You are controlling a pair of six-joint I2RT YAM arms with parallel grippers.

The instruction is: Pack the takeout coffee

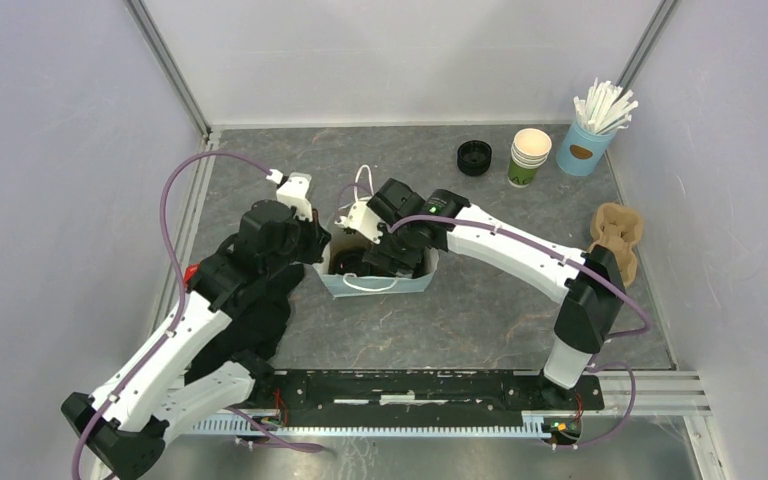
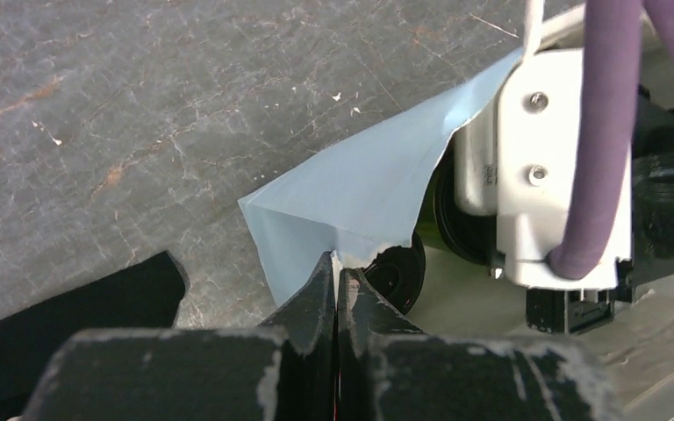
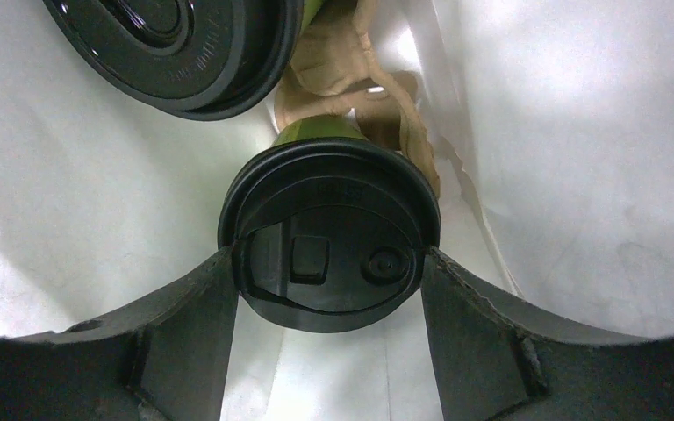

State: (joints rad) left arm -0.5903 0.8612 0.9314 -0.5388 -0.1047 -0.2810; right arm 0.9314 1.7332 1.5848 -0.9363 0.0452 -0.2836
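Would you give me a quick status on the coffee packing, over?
Left gripper shut on bag rim. Right gripper inside bag, clamped on one lidded cup; other cup beside it. Nothing blocking.

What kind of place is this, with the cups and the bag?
Probably a robot test cell staged as a coffee takeout counter: bare pale walls in a metal frame, plus props like a stack of paper cups, a blue holder of white sticks and a paper bag.
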